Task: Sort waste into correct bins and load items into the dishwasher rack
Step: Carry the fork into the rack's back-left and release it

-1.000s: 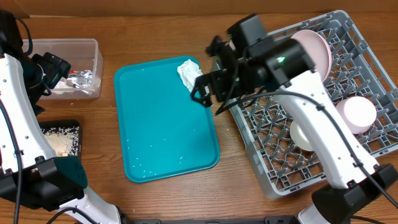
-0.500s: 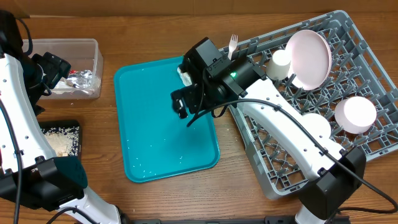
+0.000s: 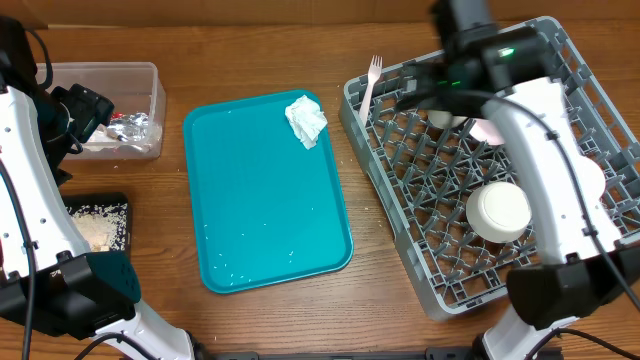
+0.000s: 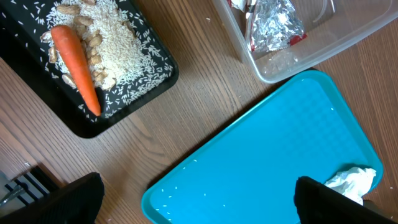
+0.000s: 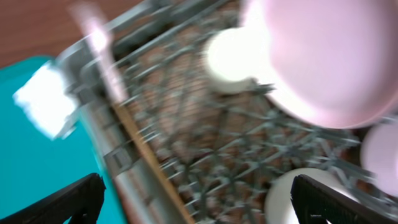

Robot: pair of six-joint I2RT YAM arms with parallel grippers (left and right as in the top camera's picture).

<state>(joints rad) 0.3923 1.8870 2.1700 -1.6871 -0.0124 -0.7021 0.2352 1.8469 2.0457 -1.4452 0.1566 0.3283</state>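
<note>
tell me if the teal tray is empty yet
Not empty. A crumpled white napkin lies on the teal tray near one corner; elsewhere only tiny specks show.

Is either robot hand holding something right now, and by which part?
Nothing is held: the left gripper and the right gripper both stand open and empty.

Heavy motion blur across the rack [image 5: 205, 143] and plate [image 5: 323, 56] in the right wrist view
</note>
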